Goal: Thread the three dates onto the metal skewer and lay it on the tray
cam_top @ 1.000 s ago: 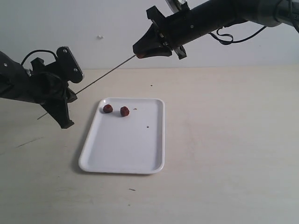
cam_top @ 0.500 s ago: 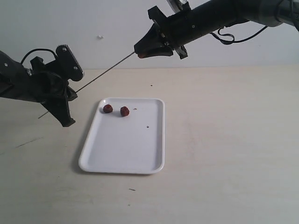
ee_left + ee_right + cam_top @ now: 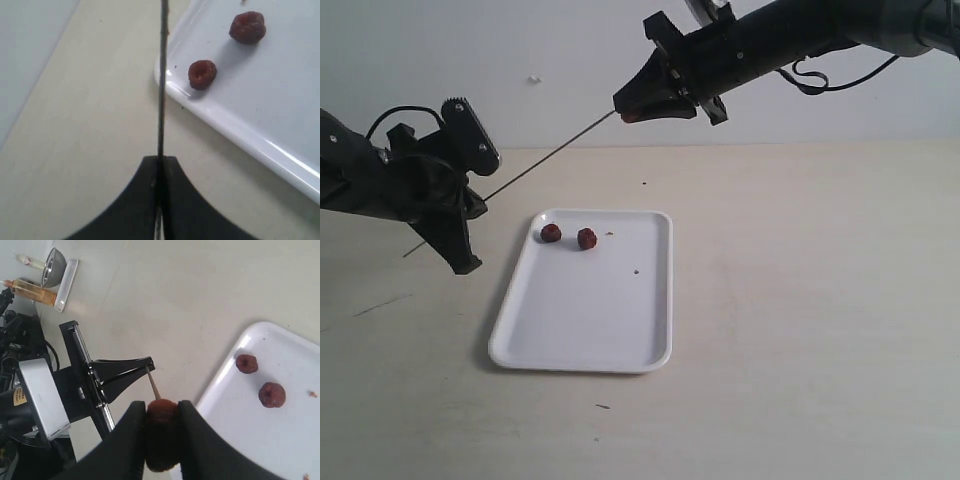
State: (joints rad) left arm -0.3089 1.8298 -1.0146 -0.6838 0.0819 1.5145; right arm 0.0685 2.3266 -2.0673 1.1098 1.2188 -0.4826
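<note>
Dates: 2 on tray (image 3: 620, 345), 1 (image 3: 161, 440) on skewer (image 3: 545, 160)

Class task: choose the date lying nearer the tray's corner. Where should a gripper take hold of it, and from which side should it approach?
Grip that date across its rounded sides, coming down from above. It is a small lump lying flat on the tray, close to the low rim, so a sideways approach would probably meet the rim. The second date sits apart, leaving finger room.
</note>
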